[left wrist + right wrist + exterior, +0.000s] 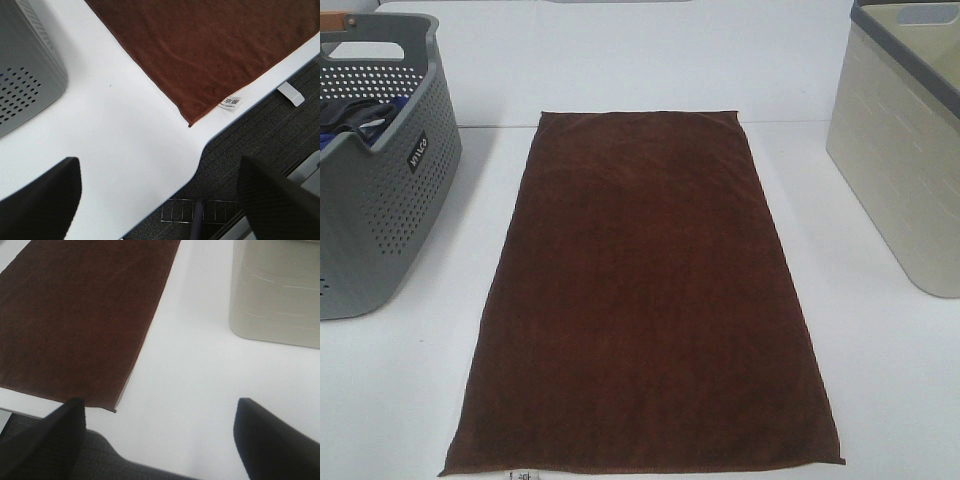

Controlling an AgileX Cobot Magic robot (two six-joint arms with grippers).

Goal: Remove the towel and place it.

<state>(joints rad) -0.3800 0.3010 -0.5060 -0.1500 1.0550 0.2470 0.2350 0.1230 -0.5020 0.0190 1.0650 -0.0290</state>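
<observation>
One dark brown rectangular plush towel (645, 300) lies on one white table (400, 400), ahead of both pairs of jaws. It carries one small white label (230, 103). There are two baskets: one grey perforated plastic basket (380, 200) and one cream plastic basket (905, 160). Dark cloths (355, 118) in the grey basket cannot be counted.

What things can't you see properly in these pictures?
- Inside the grey basket: dark cloths peek out in the high view; its wall hides the rest, and the picture edge cuts it off.
- Inside the beige bin: cut off by the edge.
- The white tag on the towel: print too small and blurred to read.
- The left pincer and right pincer: only dark fingers show; neither appears in the high view.
</observation>
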